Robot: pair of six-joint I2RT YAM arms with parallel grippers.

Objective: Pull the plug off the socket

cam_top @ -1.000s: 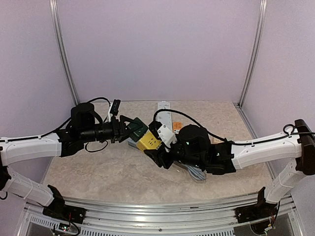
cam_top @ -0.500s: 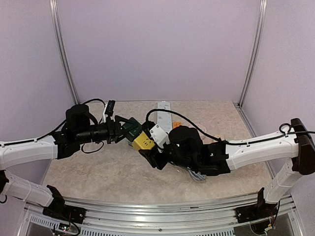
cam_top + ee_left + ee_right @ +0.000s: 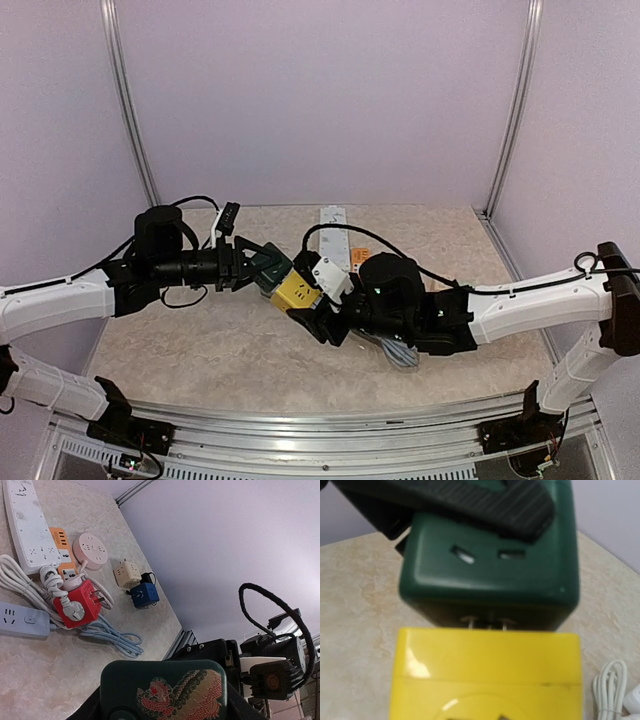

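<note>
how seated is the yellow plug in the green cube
Partly out: right wrist view shows prongs bridging a gap between yellow plug and green cube.

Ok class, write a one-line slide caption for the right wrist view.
Close-up: metal prongs show in the narrow gap between green cube and yellow cube, beige table beneath.

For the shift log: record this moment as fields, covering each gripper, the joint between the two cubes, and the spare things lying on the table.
left gripper: shut on the green cube
right gripper: shut on the yellow cube
joint: cubes face to face, a thin gap between them with metal pins showing
task state: cubes not yet apart
lying spare: white power strip, red cube, blue cube, pink round socket
</note>
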